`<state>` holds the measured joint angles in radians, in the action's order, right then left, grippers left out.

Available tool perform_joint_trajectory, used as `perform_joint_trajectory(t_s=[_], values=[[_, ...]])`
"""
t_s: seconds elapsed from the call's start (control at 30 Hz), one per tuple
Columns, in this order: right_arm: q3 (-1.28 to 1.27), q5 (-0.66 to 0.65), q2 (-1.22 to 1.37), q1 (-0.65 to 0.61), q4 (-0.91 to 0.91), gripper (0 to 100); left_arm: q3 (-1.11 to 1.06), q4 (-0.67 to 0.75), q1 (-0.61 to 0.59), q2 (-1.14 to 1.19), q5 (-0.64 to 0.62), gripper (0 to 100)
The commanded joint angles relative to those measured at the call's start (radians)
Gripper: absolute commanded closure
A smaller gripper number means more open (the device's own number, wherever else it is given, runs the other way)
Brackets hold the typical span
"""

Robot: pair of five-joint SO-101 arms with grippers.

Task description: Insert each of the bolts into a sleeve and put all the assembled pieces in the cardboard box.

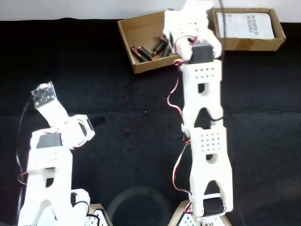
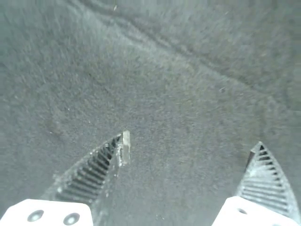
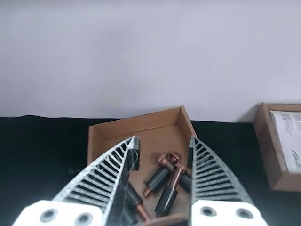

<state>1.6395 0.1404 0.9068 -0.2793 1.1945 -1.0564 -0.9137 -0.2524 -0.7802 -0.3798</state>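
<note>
The right gripper (image 3: 163,141) hangs open and empty, its jaws spread a moderate way, right over the cardboard box (image 3: 141,129). The assembled pieces (image 3: 162,178) lie directly below and between its fingers (image 3: 117,174), on the floor of the box toward its near wall. They are dark bodies with copper-coloured ends, bunched together. Their long axes disagree: most slant one way, and two in the middle of the bunch slant the other way. Any pick from here would have to line up with a single piece, not the heap.

The box sits at the far edge of the black-covered surface (image 1: 136,117), about midway along it, with its open top facing up. The right arm is stretched out to it across the surface. A second box (image 1: 277,40) stands just beside it toward the far right corner and holds a printed sheet (image 1: 244,26). Its wall is close to the right arm's wrist and is the nearest thing a sideways swing could catch.

The left gripper (image 2: 192,141) is also open wide and holds nothing. It is low over bare surface near the left edge, well apart from both boxes, so the right arm is much the nearer to the pieces. Judging by how the pieces lie, the task looks close to done.
</note>
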Motion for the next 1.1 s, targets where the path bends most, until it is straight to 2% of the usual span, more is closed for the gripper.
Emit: perform_joint_trajectory(t_s=[0.0,0.23,0.4,0.5,0.6,0.7,0.8,1.07], values=[[0.127,0.031,-0.206,0.010,0.185,85.1,0.182,-0.149,-0.002,-0.012,-0.003,62],[0.127,0.043,-0.473,-0.031,0.573,85.1,0.453,-0.433,0.036,-0.016,0.002,62],[0.124,0.061,-0.654,-0.021,0.572,85.1,0.634,-0.646,0.113,-0.018,0.005,62],[0.035,0.061,-0.794,-0.021,0.572,85.1,0.745,-0.755,0.128,-0.033,0.005,62],[-0.176,0.061,-0.981,-0.044,0.572,85.1,0.805,-0.787,0.133,-0.122,0.064,62],[-0.464,0.063,-1.191,-0.068,0.572,85.1,0.803,-0.783,0.133,-0.265,0.146,62],[-0.774,0.063,-1.383,-0.074,0.568,85.1,0.797,-0.783,0.133,-0.383,0.173,62],[-1.517,0.063,-1.787,-0.074,0.564,85.1,0.539,-0.769,0.133,-0.604,0.175,62]])
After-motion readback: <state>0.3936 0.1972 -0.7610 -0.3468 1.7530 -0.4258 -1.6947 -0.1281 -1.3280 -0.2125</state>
